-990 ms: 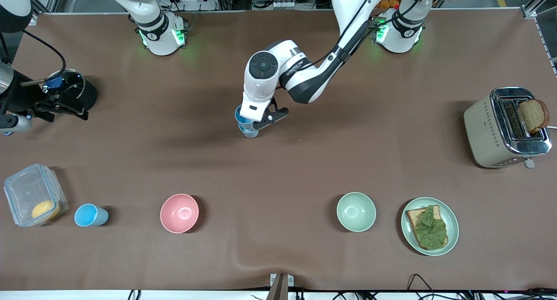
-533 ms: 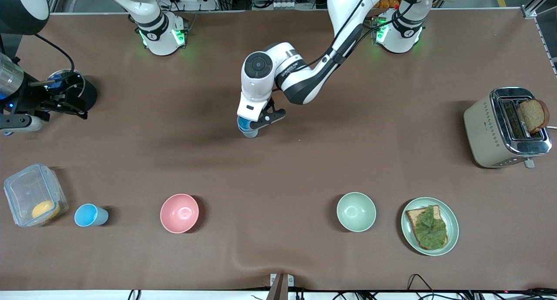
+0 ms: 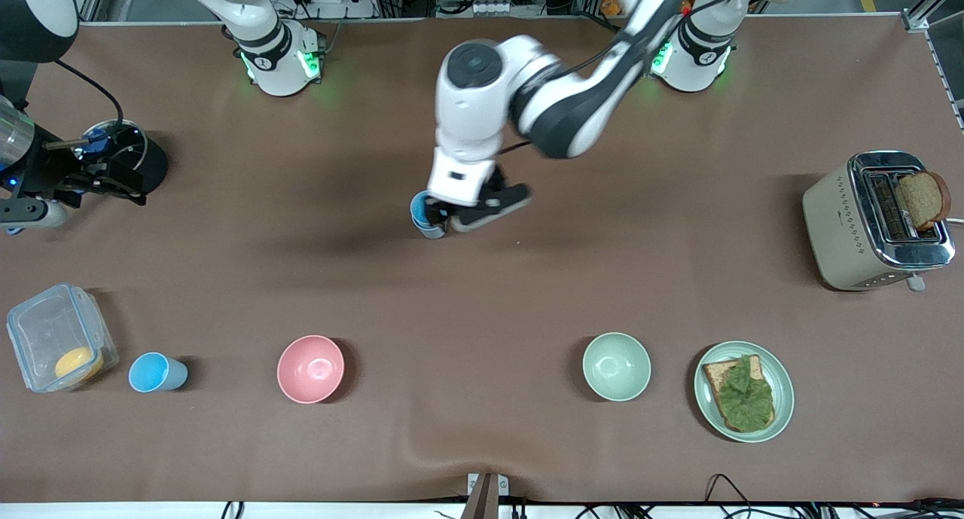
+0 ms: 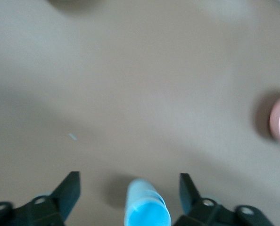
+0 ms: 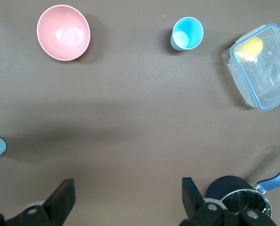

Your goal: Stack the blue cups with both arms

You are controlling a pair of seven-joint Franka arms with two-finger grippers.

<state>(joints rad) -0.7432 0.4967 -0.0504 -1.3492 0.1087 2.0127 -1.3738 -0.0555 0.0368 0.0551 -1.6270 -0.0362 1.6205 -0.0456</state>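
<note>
Two blue cups [image 3: 423,218] stand nested in one stack at the middle of the table. In the left wrist view the stack [image 4: 146,209] stands between my left gripper's fingers [image 4: 70,190], apart from both. My left gripper [image 3: 473,210] is open and empty just above the stack; in its own view it [image 4: 128,176] shows spread wide. A third blue cup [image 3: 156,372], bright blue inside, stands near the front camera beside a clear container, and shows in the right wrist view [image 5: 187,33]. My right gripper [image 3: 105,178] waits open and empty over the right arm's end of the table, seen also in its own view [image 5: 127,186].
A pink bowl [image 3: 310,368] and a pale green bowl [image 3: 616,366] stand near the front camera. A clear container [image 3: 56,347] holds a yellow thing. A black pot [image 3: 139,157] sits under the right gripper. A toaster [image 3: 874,221] and a sandwich plate [image 3: 783,391] are toward the left arm's end.
The left gripper lowered the held cup into the standing cup, opened, and rose clear toward the left arm's end. The right arm barely moved.
</note>
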